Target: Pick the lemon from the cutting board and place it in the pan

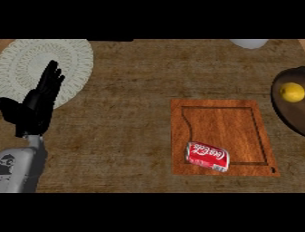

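Now lemon (292, 92) in pan (300, 118), wooden counter (135, 81), cutting board (225, 136)

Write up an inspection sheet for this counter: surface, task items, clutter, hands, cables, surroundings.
Surface: brown wooden counter.
Job's things: lemon already lies in the dark pan at the right edge; wooden cutting board sits beside the pan and holds no lemon.
Clutter: red soda can lies on its side on the board's near edge; white round placemat at far left; a pale object at the far edge, cut off.
Hands: left robot hand open, fingers up, resting over the placemat's edge; right robot hand not in view.
Cables: nothing seen.
Surroundings: nothing seen.
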Motion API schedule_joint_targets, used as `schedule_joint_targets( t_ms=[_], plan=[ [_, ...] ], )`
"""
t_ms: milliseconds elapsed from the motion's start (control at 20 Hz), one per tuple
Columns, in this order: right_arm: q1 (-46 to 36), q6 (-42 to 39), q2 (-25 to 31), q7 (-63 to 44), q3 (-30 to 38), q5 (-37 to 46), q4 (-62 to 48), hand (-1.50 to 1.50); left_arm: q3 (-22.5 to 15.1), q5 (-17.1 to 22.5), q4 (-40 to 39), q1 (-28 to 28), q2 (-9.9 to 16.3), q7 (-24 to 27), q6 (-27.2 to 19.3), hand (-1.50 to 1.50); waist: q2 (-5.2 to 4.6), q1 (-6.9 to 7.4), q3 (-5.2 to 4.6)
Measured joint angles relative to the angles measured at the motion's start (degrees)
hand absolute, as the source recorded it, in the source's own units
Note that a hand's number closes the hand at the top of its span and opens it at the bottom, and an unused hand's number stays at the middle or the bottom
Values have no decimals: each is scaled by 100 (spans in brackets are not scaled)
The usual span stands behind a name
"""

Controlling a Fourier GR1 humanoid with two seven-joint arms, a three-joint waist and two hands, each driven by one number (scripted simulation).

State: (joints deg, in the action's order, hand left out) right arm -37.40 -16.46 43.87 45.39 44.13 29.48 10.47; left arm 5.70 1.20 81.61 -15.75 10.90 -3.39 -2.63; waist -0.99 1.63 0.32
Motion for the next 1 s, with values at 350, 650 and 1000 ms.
schedule_joint_targets(
  t_ms=[350,650,1000],
  plan=[
    [780,-1001,603,150,143,-358,-20,-150,70,5,110,159,40,-27,-25,0,66,-145,-7],
    [1436,-1356,988,191,151,-623,227,-150,9,-88,281,328,-51,-92,-162,0,113,-255,-13],
    [1953,-1486,1119,167,13,-864,592,-150,28,-87,339,360,-17,-126,-140,0,120,-267,-18]
  ],
)
